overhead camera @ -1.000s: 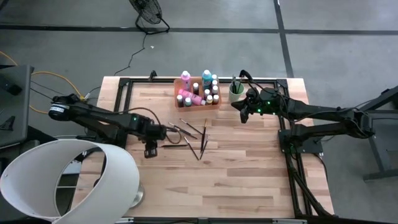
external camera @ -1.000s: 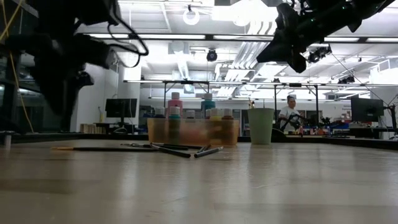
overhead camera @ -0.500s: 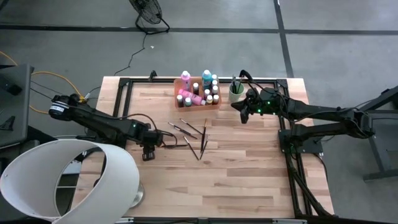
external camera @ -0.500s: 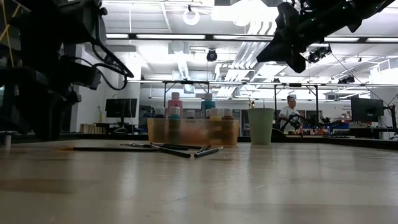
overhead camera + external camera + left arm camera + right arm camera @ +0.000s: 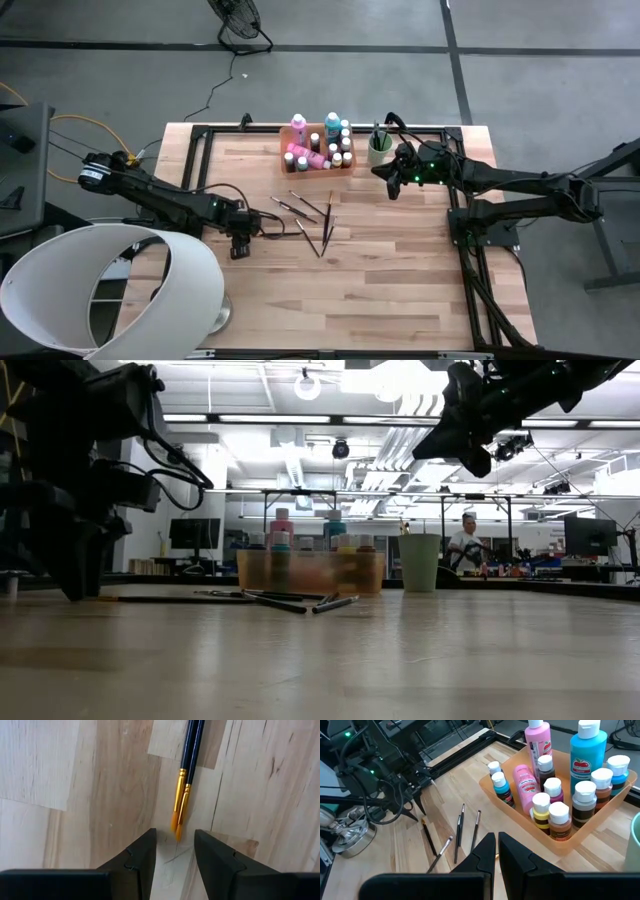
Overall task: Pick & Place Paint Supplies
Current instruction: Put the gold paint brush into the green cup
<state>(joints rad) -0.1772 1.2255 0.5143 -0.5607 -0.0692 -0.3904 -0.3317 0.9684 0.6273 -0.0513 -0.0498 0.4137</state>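
1. The paint bottles (image 5: 555, 802), pink, teal and brown with white caps, stand packed in the orange tray (image 5: 317, 165) near the far edge of the table (image 5: 400, 280), about midway along it. One pink bottle lies on its side among them.
2. Several loose paintbrushes (image 5: 312, 222) lie scattered on bare wood just in front of the tray, toward the table's middle.
3. Two more brushes (image 5: 186, 775) lie side by side, touching, with their golden ferrules pointing at the left gripper (image 5: 175, 851).
4. The left gripper (image 5: 240, 243) is down at the table surface, left of the scattered brushes. Its fingers (image 5: 142, 857) stand partly open with the brush tips just at the mouth of the gap. They hold nothing.
5. The light green cup (image 5: 379, 147) stands just right of the tray, apart from it, with thin dark handles rising out of it.
6. The right gripper (image 5: 391, 183) hangs above the table just in front of the cup, its fingers (image 5: 482, 852) closed together and empty.
7. A black frame rail (image 5: 196, 160) runs along the far and side edges of the table.
8. The near half of the table is open wood, save for a white lampshade (image 5: 110, 290) overlapping its near left corner.
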